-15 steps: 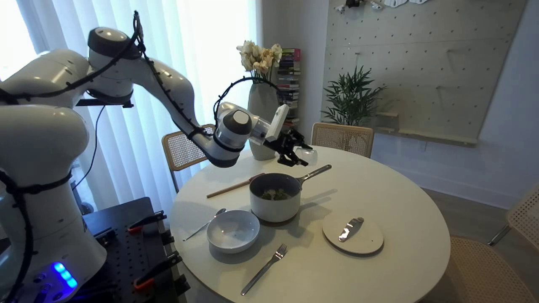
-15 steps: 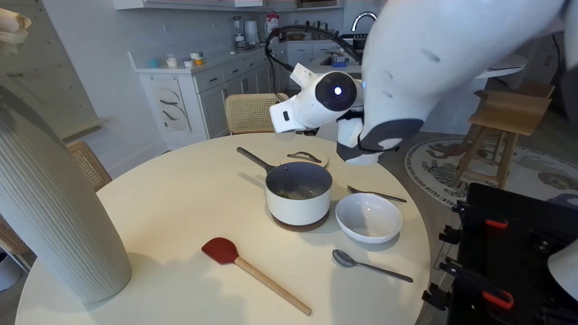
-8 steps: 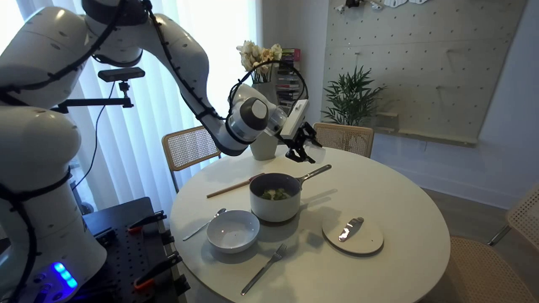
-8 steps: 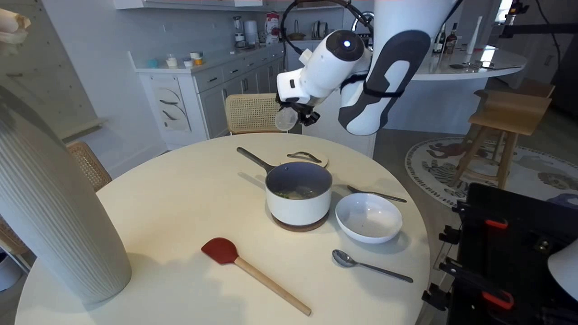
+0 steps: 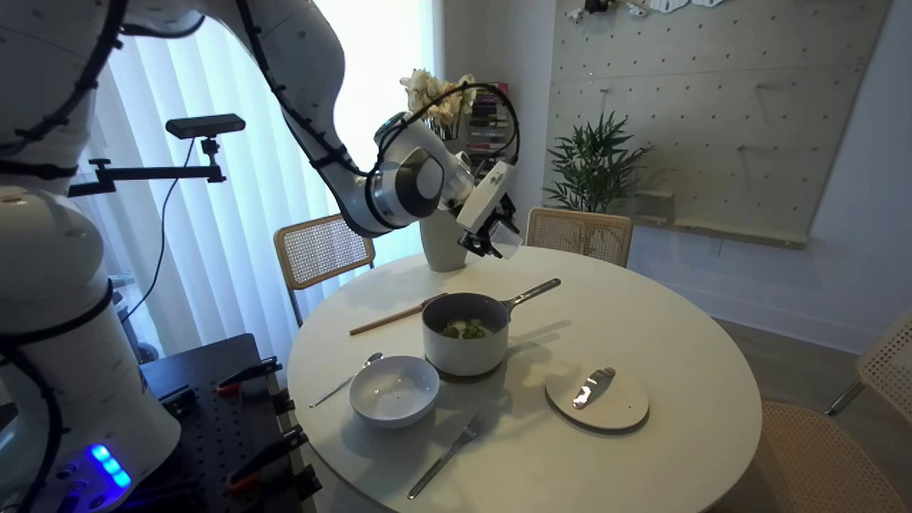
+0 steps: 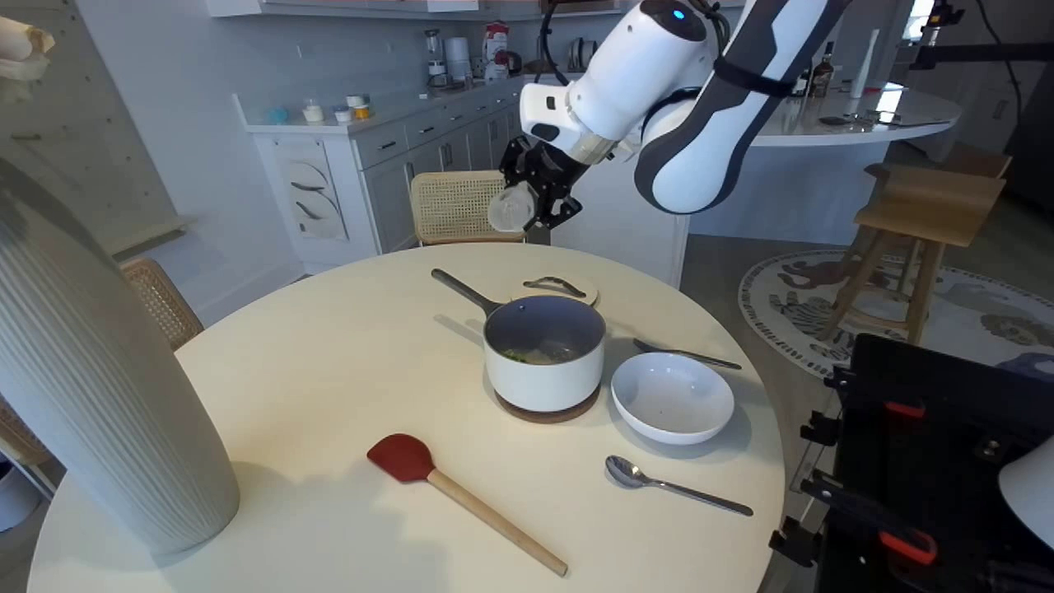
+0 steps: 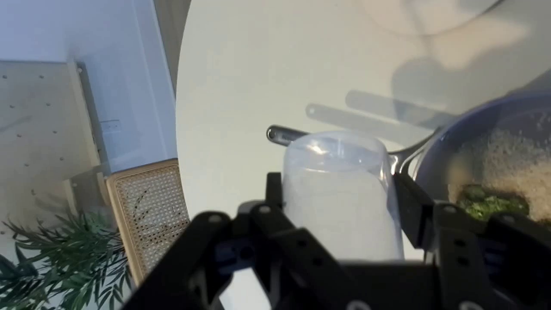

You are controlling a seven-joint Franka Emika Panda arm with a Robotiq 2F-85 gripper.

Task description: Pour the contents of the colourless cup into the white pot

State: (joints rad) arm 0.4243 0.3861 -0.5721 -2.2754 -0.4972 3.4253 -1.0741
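The gripper [image 7: 338,189] has its fingers clamped on the colourless cup [image 6: 511,207], which is held tilted in the air above the table [image 5: 684,342]. In the wrist view the cup overlaps the handle [image 7: 284,134] of the white pot [image 5: 467,355]. The pot contains green pieces [image 7: 493,206]; the white bowl [image 5: 394,396] stands just beside it, between the spoon [image 6: 679,490] and the fork [image 5: 445,456].

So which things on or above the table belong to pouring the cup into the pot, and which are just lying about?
Part of the job:
gripper
colourless cup, held in the gripper
white pot, to receive the pour

Just lying about:
white bowl
spoon
fork
red-headed spatula
vase
pale disc with a handle, probably a lid
brown mat, under the pot
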